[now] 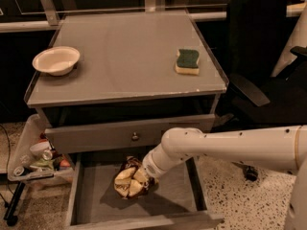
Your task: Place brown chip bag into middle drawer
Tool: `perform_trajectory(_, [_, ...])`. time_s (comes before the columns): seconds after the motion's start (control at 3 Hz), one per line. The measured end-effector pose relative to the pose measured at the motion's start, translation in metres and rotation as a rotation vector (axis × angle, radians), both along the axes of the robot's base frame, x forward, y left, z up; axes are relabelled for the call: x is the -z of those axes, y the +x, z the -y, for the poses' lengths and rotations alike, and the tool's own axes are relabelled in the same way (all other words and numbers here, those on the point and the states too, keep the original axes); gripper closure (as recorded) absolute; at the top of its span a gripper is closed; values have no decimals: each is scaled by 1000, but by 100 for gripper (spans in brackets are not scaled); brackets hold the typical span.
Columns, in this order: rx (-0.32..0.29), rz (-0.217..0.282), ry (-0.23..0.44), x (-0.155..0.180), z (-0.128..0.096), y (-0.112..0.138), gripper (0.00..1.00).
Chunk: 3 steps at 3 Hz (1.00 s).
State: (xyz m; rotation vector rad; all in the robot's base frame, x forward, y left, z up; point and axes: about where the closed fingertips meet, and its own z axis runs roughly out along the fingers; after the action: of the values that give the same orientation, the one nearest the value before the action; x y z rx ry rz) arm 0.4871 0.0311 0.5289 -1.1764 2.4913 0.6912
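Nearest, the middle drawer (176, 195) stands pulled out at the bottom of the cabinet, its grey floor bare around the brown chip bag (128, 180), which sits crumpled in the back left part of the drawer. The gripper (145, 172) is right against the bag's right side, buried in its folds; it is clamped on the bag. The white arm (225, 147) reaches in from the right. Above it is a drawer front with a knob (135, 136). On the tabletop (124, 66) a white bowl (56, 60) sits at the left and a green-and-yellow sponge (187, 61) at the right, well apart. A black chair (259, 56) stands beyond
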Motion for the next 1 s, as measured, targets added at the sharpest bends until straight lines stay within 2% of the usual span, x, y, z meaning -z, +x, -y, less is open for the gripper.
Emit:
perform_trajectory(0.33, [8, 1, -17, 22, 1, 9, 100])
perform_trajectory(0.67, [8, 1, -18, 22, 1, 9, 82])
perform_trajectory(1.0, [8, 1, -18, 23, 1, 9, 58])
